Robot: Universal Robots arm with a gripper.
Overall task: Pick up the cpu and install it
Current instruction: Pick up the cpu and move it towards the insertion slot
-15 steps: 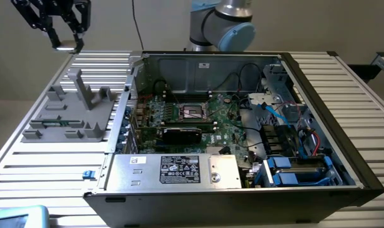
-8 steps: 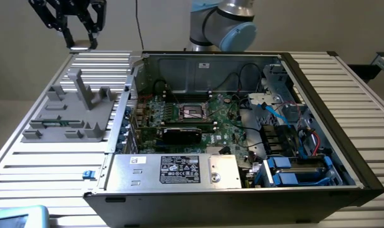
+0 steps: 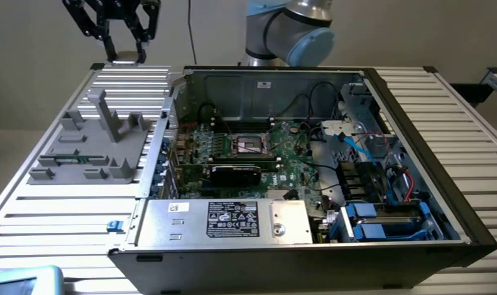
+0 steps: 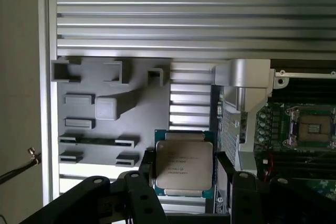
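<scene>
Cpu (image 3: 127, 59) is seen in the exterior view as a small pale, flat piece pinched at the tips of the black gripper (image 3: 127, 55), high above the far corner of the ribbed metal table (image 3: 59, 215) on the exterior view's left. Its surface detail cannot be made out from there, and the top of the gripper is cut off by the picture's edge. Below it, a grey matt plastic fixture block (image 3: 93, 147) with upright posts and slots is set on the slats. An open computer case (image 3: 445, 203) of sheet metal lies beside the block, and a green motherboard (image 3: 289, 166) is exposed in it, with a square socket (image 3: 250, 144) in a metal frame. Part of the motherboard is hidden by cables and a labelled steel box (image 3: 231, 219).

In the wrist view the cpu (image 4: 184, 150) is shown plainly: a square chip with a brushed silver-grey lid, faint printed lines that are too small to read, and a thin green-blue rim. The jaws are clamped on two opposite edges of it, and its lower edge is in plain view between the black fingers (image 4: 147, 169). The fixture block and the socket are seen past the chip, well apart from it.
</scene>
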